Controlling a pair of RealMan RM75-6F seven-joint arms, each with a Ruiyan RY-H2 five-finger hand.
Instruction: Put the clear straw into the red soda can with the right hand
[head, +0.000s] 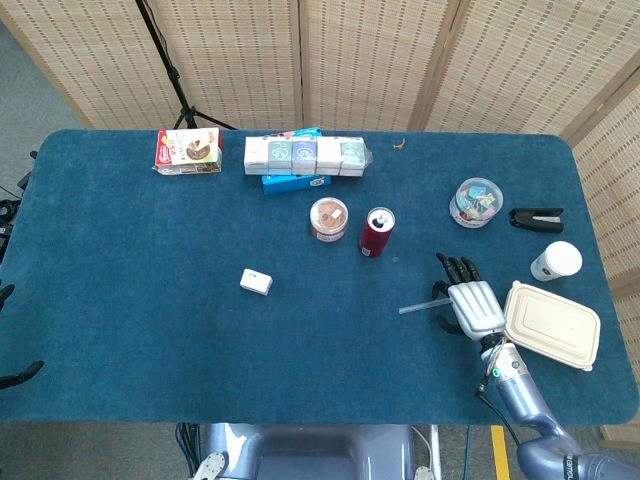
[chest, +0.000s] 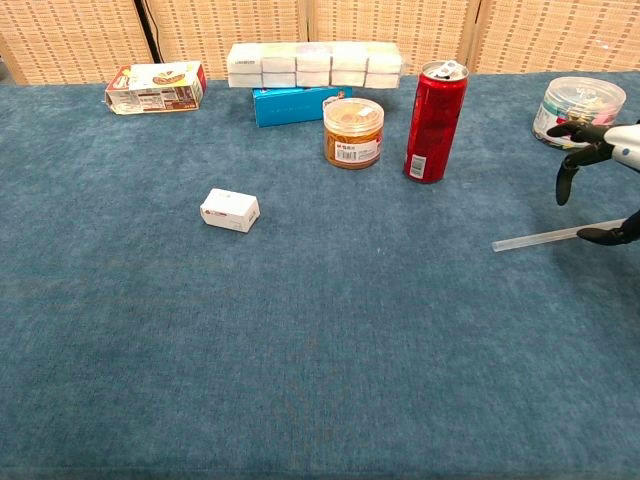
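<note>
The clear straw (head: 416, 307) (chest: 535, 239) lies flat on the blue table, right of centre. The red soda can (head: 375, 232) (chest: 433, 121) stands upright behind it, its top opened. My right hand (head: 468, 300) (chest: 602, 170) hovers over the straw's right end with its fingers spread, holding nothing; the thumb sits low beside the straw. I cannot tell whether it touches the straw. The left hand shows only at the far left edge of the head view.
A brown-lidded jar (head: 328, 219) stands just left of the can. A white lidded container (head: 553, 325), a white cup (head: 556, 261), a clear tub (head: 475, 202) and a black stapler (head: 536, 217) crowd the right side. A small white box (head: 256, 282) lies at left; cartons line the far edge.
</note>
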